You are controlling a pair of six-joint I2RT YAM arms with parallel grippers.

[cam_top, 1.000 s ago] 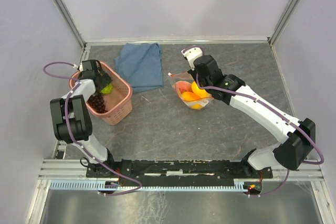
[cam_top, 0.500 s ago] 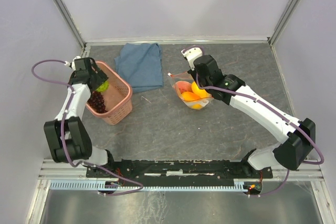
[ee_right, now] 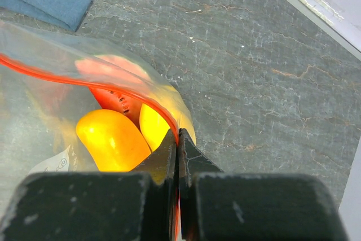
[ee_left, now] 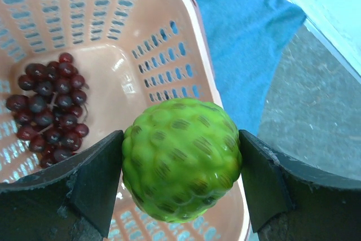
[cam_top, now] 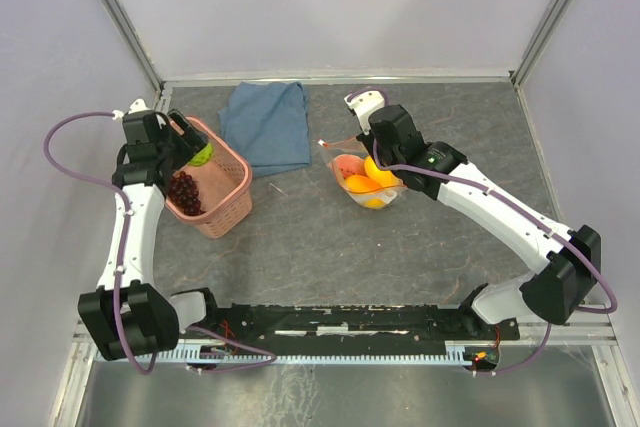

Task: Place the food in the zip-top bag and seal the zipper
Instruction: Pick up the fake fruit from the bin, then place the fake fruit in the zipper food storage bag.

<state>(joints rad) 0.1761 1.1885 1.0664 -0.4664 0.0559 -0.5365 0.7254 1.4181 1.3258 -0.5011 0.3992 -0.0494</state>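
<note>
Left gripper (ee_left: pixel 180 182) pinches the yellow-green bumpy ball (ee_left: pixel 179 150) above the pink basket (ee_left: pixel 169 32), grape bunch (ee_left: pixel 51 105) at its seven o'clock; right gripper (ee_right: pixel 177 150), jaws pressed on the zipper (ee_right: pixel 84 80), holds the zip-top bag (ee_right: pixel 45 111), yellow-orange fruit (ee_right: pixel 110 139) inside.

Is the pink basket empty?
Not empty. The pink perforated basket has a dark purple grape bunch inside; the left gripper holds a yellow-green bumpy ball.
</note>
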